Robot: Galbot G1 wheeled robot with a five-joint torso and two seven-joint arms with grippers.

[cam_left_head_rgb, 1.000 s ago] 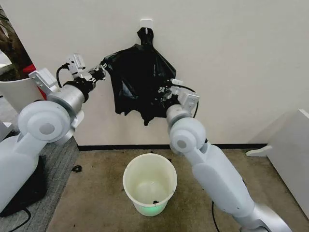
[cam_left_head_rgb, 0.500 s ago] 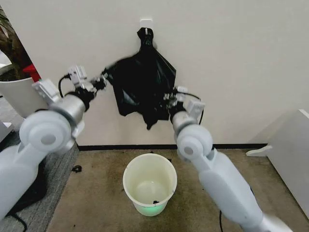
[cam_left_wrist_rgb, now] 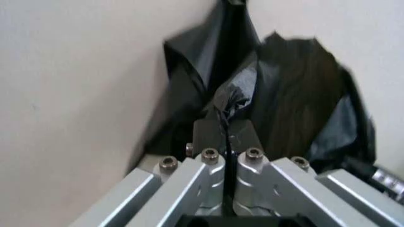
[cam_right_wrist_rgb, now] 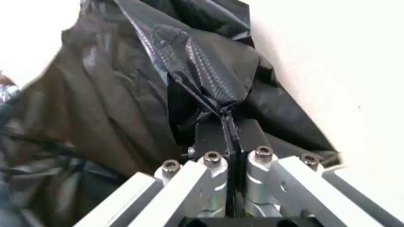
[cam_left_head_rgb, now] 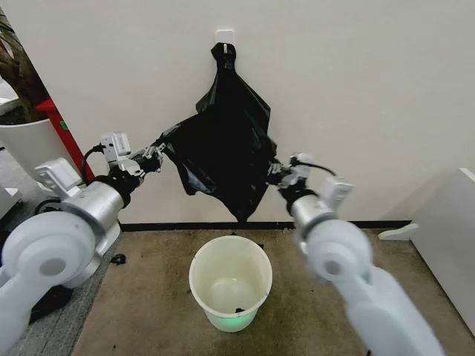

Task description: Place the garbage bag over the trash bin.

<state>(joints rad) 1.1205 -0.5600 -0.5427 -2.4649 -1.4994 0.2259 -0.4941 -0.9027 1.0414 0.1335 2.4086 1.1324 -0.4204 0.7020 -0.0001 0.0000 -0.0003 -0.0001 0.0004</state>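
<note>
The black garbage bag [cam_left_head_rgb: 224, 144] is spread wide between both arms, in front of another that hangs by its top from a white hook on the wall. My left gripper [cam_left_head_rgb: 157, 150] is shut on the bag's left edge, and my right gripper [cam_left_head_rgb: 273, 171] is shut on its right edge. The left wrist view shows the left gripper [cam_left_wrist_rgb: 225, 124] pinching a fold of the garbage bag [cam_left_wrist_rgb: 296, 90]. In the right wrist view the right gripper [cam_right_wrist_rgb: 226, 122] clamps a gathered pleat of the garbage bag [cam_right_wrist_rgb: 126, 94]. The white trash bin [cam_left_head_rgb: 231, 280] stands upright and open on the floor, below the bag's lowest tip.
A large white plant pot [cam_left_head_rgb: 30, 152] with a red object beside it stands at the left. A white cabinet [cam_left_head_rgb: 449, 237] sits at the right. A small dark scrap [cam_left_head_rgb: 117, 259] lies on the brown floor left of the bin.
Both grippers have moved, the left one down, still holding the bag's edges. The bag now hangs lower, its tip nearer the bin.
</note>
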